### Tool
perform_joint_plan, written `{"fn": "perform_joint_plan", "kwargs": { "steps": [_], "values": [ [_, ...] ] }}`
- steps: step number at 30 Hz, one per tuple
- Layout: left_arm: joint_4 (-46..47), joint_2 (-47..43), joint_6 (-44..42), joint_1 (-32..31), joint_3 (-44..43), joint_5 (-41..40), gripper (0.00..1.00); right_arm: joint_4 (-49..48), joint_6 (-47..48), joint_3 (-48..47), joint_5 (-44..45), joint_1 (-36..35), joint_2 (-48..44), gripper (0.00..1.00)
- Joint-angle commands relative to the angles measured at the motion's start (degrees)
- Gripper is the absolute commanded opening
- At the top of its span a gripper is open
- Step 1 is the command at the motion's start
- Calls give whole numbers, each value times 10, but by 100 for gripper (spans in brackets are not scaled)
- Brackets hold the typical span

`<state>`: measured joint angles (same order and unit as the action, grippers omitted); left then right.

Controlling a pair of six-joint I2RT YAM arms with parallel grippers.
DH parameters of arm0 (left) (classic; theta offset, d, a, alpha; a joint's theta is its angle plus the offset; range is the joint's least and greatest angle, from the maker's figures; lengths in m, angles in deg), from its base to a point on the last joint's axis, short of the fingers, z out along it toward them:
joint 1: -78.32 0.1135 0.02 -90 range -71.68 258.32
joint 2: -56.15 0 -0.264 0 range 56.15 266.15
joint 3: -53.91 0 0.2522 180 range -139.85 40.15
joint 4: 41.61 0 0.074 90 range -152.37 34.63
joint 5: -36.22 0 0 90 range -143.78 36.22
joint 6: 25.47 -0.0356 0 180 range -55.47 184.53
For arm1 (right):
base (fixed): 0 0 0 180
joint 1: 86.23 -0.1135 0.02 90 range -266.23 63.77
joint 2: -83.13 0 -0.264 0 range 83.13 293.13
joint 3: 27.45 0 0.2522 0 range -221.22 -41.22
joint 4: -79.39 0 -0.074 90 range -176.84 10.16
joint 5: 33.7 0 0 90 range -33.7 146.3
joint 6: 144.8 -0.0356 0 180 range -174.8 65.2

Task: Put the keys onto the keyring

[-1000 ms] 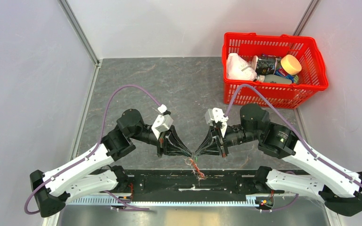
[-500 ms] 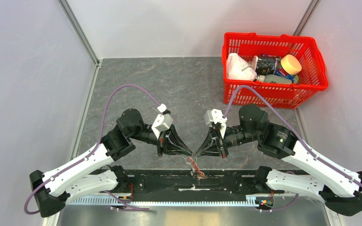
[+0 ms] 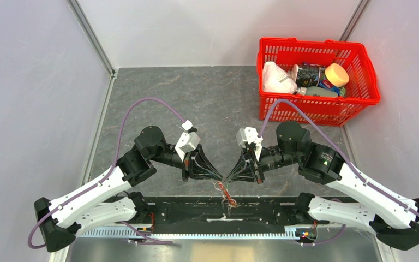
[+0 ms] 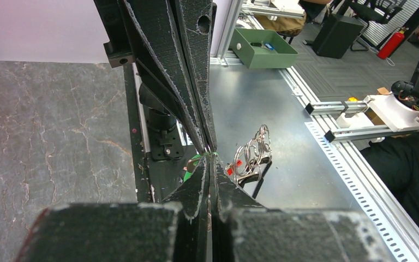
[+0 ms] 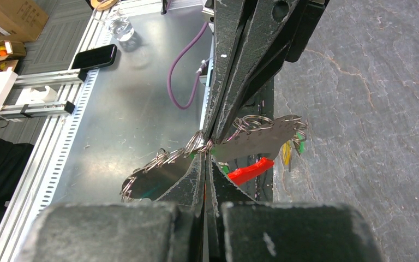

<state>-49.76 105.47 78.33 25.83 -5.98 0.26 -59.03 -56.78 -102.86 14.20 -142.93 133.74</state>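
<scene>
The left jaws and the right jaws meet tip to tip high above the grey counter point(image 3: 196, 98), near its near edge. Both pairs are clenched, with only a hairline between the fingers in each wrist view. They pinch the same spot, where the small split rings of the keys point(image 5: 256, 139) crowd together. Which ring or wire each pair nips cannot be told.

The bunch hangs off that meeting point, clear of the counter. In the right wrist view, one flat silvery key sticks out to one side of the tips and another, with more rings, trails to the other side. The keyring point(image 5: 249, 170) shows its bright red part just below the tips, tilted. Its dark part is too thin to follow. A green tag point(image 4: 195, 161) sits right at the left jaws' tips, and a yellow tag point(image 5: 287, 153) hangs past the flat key. A red basket point(image 3: 311, 109) with sundry goods stands well beyond the right jaws.
</scene>
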Motion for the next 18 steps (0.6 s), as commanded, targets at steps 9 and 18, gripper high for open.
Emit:
{"fn": "perform_joint_plan", "kwargs": {
  "steps": [9,18],
  "values": [
    [11,-12,-22,-1,-27,-10,2,-37,-14,2,12,-9,-5,0],
    [21,-11,-14,-1,-26,-13,2,-63,-31,7,35,-17,-2,0]
  ]
}}
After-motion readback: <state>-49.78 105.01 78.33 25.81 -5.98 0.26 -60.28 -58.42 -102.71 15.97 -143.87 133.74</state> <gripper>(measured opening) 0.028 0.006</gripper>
